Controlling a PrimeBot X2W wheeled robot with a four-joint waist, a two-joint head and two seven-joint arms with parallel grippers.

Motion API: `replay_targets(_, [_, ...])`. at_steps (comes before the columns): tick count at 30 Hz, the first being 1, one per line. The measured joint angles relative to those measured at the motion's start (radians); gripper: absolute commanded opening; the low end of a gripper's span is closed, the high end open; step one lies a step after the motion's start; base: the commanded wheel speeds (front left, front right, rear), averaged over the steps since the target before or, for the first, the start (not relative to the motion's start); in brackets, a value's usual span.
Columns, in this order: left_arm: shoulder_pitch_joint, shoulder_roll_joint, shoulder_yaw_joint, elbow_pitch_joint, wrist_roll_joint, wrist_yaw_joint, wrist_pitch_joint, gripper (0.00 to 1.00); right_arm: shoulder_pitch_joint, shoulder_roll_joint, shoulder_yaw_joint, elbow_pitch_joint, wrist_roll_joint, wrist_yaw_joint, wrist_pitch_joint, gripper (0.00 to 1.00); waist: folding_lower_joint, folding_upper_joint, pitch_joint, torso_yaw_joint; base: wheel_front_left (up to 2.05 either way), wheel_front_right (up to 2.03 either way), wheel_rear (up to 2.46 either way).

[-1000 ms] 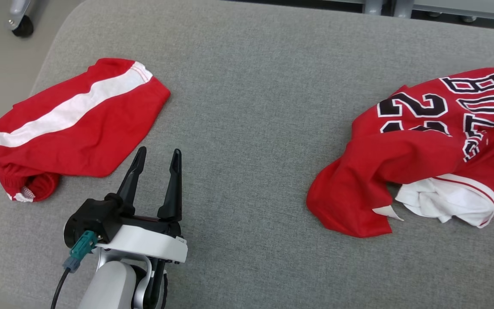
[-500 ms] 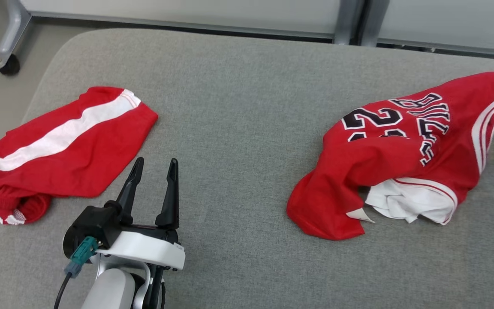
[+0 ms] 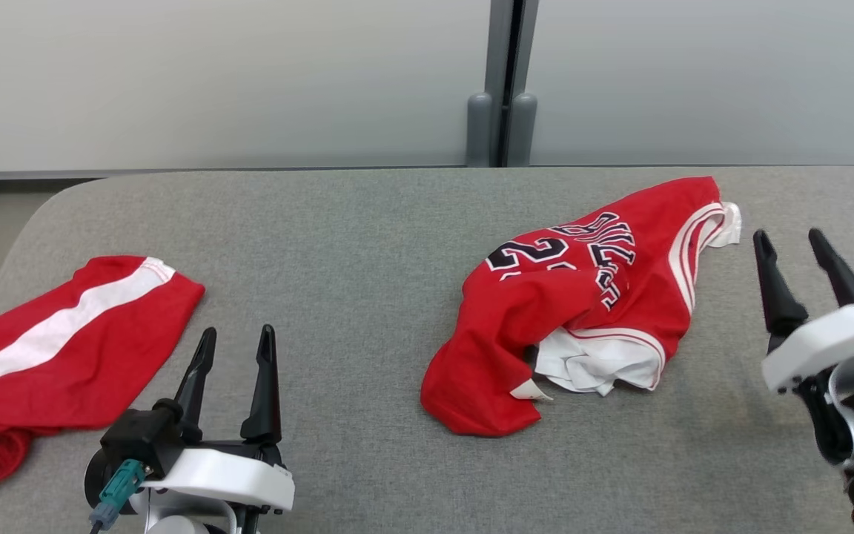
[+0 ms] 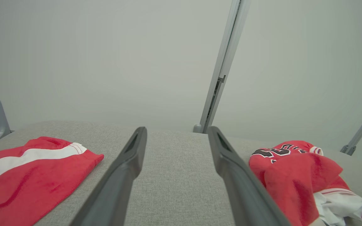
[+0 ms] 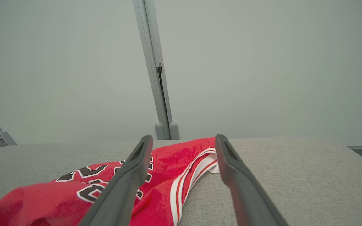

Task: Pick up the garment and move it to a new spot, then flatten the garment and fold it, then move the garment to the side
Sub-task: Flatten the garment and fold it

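The garment, a red jersey (image 3: pixel 583 297) with black-and-white lettering and white trim, lies crumpled right of centre on the grey padded table (image 3: pixel 368 245). It also shows in the left wrist view (image 4: pixel 294 175) and the right wrist view (image 5: pixel 168 175). My right gripper (image 3: pixel 789 237) stands open to the jersey's right, apart from the cloth. In its own view the right gripper (image 5: pixel 184 137) is empty, and the jersey's white-striped edge lies between and beyond its fingers. My left gripper (image 3: pixel 238 334) is open and empty at the lower left, and its wrist view shows the left gripper (image 4: pixel 177 129) over bare table.
Red shorts (image 3: pixel 64 348) with a white stripe lie folded at the table's left end, also in the left wrist view (image 4: pixel 33 175). A pale wall with a grey post (image 3: pixel 501 96) stands behind the table. The table's left edge curves away near the shorts.
The head camera has tilted up, so the whole picture shifted down and left. My right gripper has come into view, open, drawn back to the right of the jersey. The left gripper is still open but has risen and moved a little sideways.
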Motion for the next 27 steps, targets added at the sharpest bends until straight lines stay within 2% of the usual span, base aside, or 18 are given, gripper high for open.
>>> replay_targets(6, [0.052, -0.001, 0.007, -0.020, -0.006, 0.005, 0.000, 1.00, 0.231, 0.085, -0.129, -0.154, -0.088, 0.000, -0.005, 1.00, 0.0000, 0.0000, -0.045, -0.050, 0.00, 0.00, 0.00])
replay_targets(12, [0.068, -0.001, 0.006, -0.025, -0.008, 0.005, 0.000, 1.00, 0.378, 0.155, -0.182, -0.243, -0.150, 0.000, 0.008, 1.00, 0.0000, 0.0000, -0.045, -0.054, 0.00, 0.00, 0.00])
replay_targets(16, [0.068, -0.002, -0.004, -0.023, -0.008, 0.005, 0.000, 1.00, 0.401, 0.173, -0.195, -0.271, -0.182, 0.000, 0.043, 1.00, 0.0000, 0.0000, -0.043, -0.045, 0.00, 0.00, 0.00])
replay_targets(20, [0.068, -0.002, -0.007, -0.019, -0.010, 0.005, 0.000, 1.00, 0.396, 0.179, -0.152, -0.275, -0.200, 0.000, 0.128, 1.00, 0.0000, 0.0000, -0.042, -0.031, 0.00, 0.00, 0.00])
replay_targets(23, [0.064, -0.003, -0.016, -0.013, -0.012, 0.000, 0.000, 1.00, 0.367, 0.176, -0.109, -0.239, -0.213, 0.000, 0.214, 1.00, 0.0000, 0.0000, -0.038, -0.016, 0.00, 0.00, 0.00])
replay_targets(27, [0.053, -0.003, -0.020, -0.007, -0.017, 0.000, 0.000, 1.00, 0.305, 0.186, -0.105, -0.169, -0.218, 0.000, 0.309, 1.00, 0.0000, 0.0000, -0.032, 0.012, 0.00, 0.00, 0.00])
